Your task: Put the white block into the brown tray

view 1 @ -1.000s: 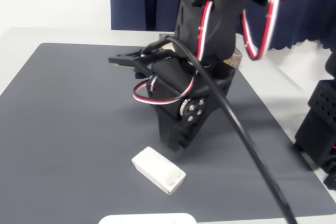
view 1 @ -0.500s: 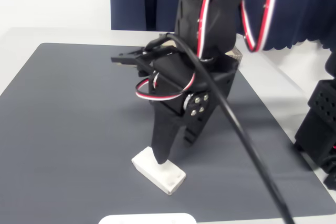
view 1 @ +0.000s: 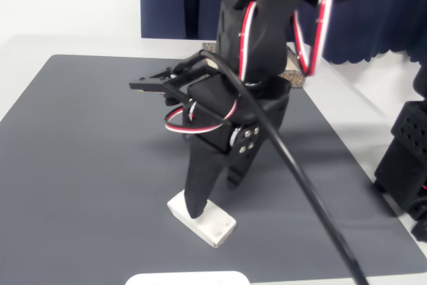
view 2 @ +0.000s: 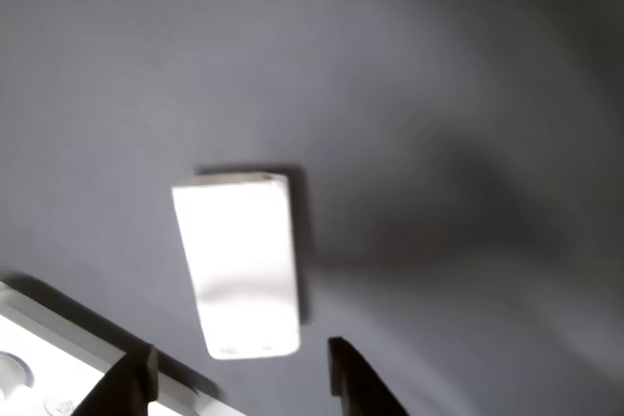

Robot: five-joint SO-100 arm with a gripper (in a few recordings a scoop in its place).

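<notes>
The tool stands open, its fingers either side of the white block lying flat on the bench directly beneath. Block appears light, rigid, matte; best gripped across its narrow width

No legible text, brown tray print perhaps too blurred

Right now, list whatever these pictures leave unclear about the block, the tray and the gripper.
- Dark brown patterned tray: fixed view, mostly hidden behind the black arm; its inside cannot be seen.
- Small off-white rectangular block: fixed view, a black finger covers part; contact unclear.
- Gripper: wrist view, fingers cut off by the bottom edge, picture blurred.
- Flat white plastic piece: cut off by the bottom edge.
</notes>
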